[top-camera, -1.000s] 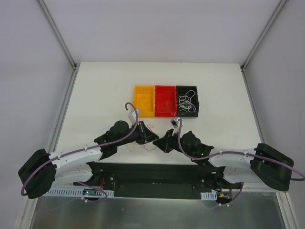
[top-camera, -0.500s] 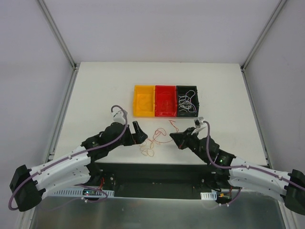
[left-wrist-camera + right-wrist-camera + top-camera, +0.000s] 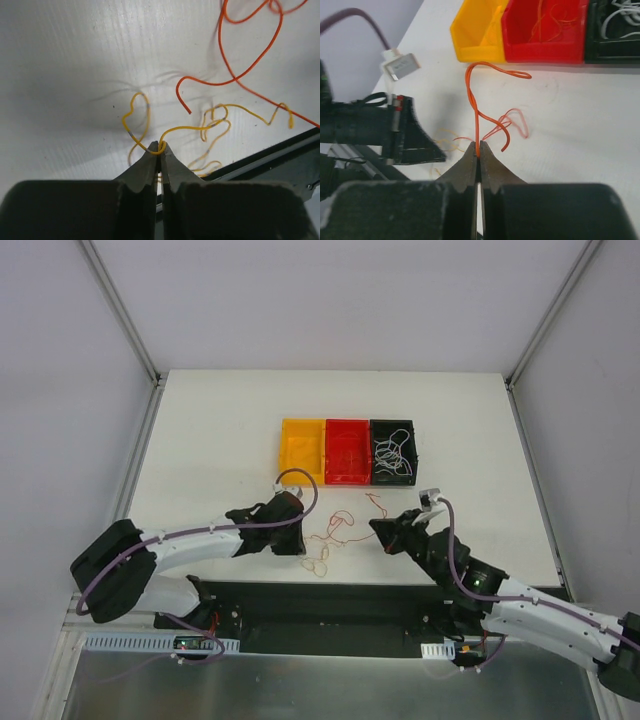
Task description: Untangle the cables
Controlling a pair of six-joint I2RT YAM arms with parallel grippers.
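The left gripper [image 3: 160,151] is pinching a yellow wire [image 3: 146,107] at its very tips, jaws closed to a sliver on it, low over the table [image 3: 215,440] near the front edge. The right gripper [image 3: 478,150] is clamping an orange wire [image 3: 474,107] the same way, and the strand is curling up above its fingers. The loose cables [image 3: 330,530] are lying between the two arms, in front of the bins.

I am worrying about those tip-only grips: a sharp tug could be pulling either strand free (they look thin and springy). Where the yellow and orange loops seem to be crossing, drawing apart may be dragging one along with the other, and the yellow coils near the edge could be going over it.

The black bin [image 3: 410,452] is holding white wires [image 3: 392,455], the red bin [image 3: 542,52] a few thin orange strands, and in the yellow bin [image 3: 480,25] I am seeing nothing.
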